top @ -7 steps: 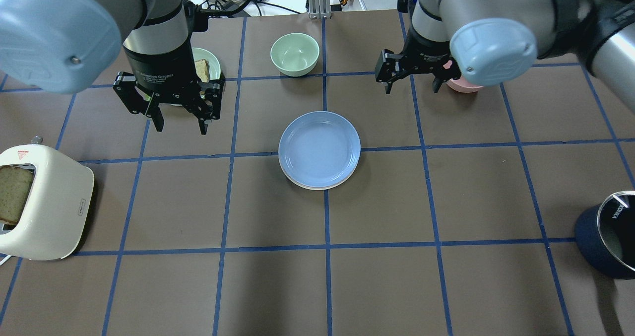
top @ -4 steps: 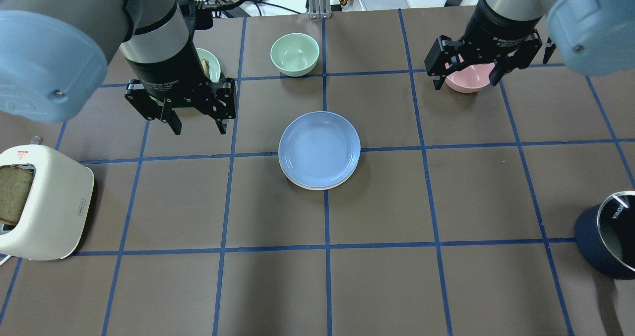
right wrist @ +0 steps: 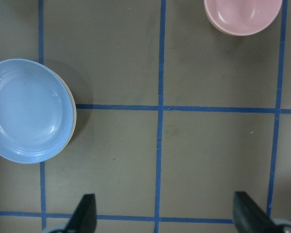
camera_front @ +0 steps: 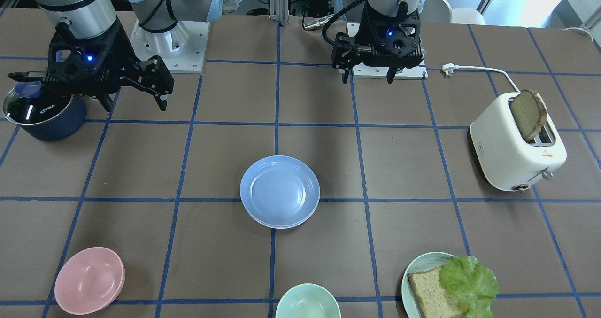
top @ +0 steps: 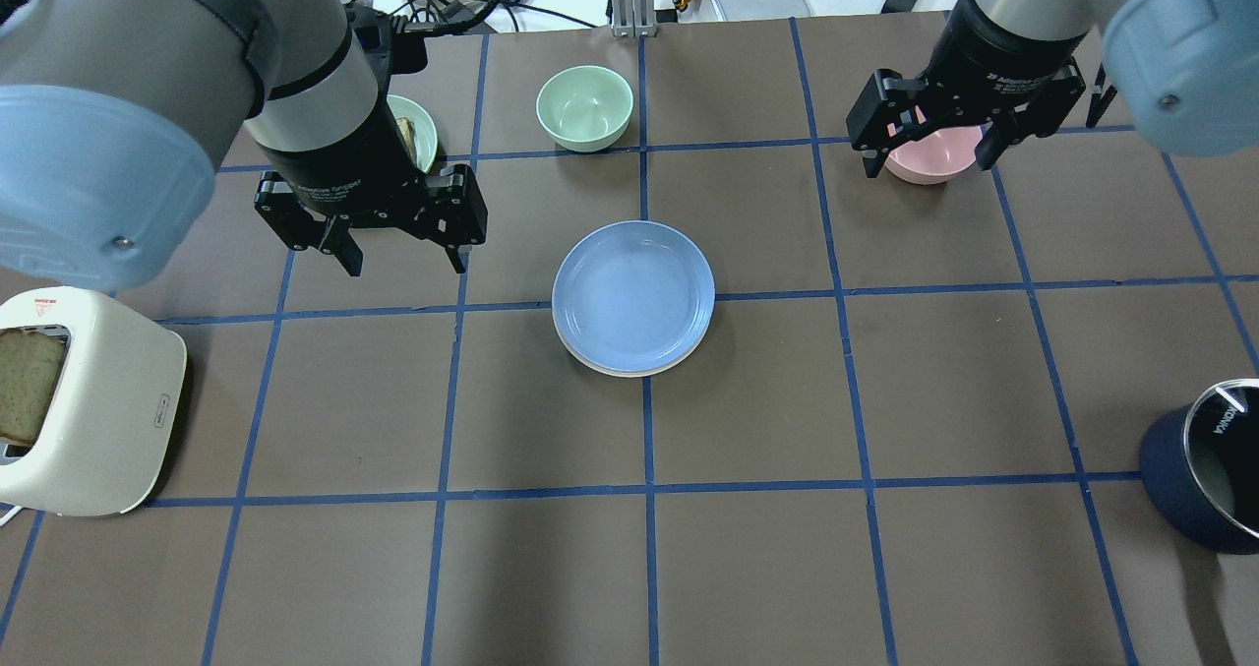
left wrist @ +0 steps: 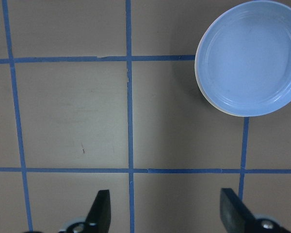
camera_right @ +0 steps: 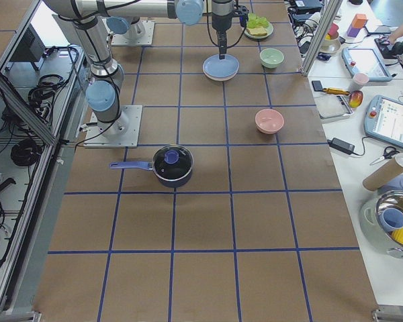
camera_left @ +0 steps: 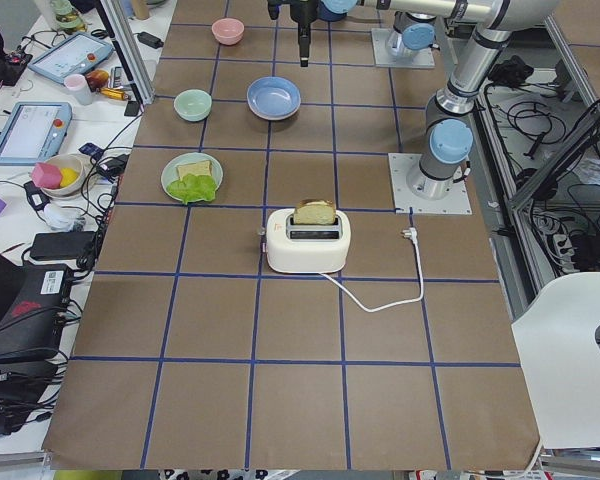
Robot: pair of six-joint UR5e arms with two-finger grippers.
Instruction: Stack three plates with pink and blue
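The left gripper and right gripper are hanging with jaws spread, empty, and ahead between the 2 the matte light blue plate is lying on a cream-white plate, only its rim showing. Beside the right gripper a lidded navy pot is standing and outward of the left gripper a toaster is holding 1 bread slice; farther ahead, a pink bowl and mint bowl are sitting empty and a pale-green plate is carrying bread and lettuce.
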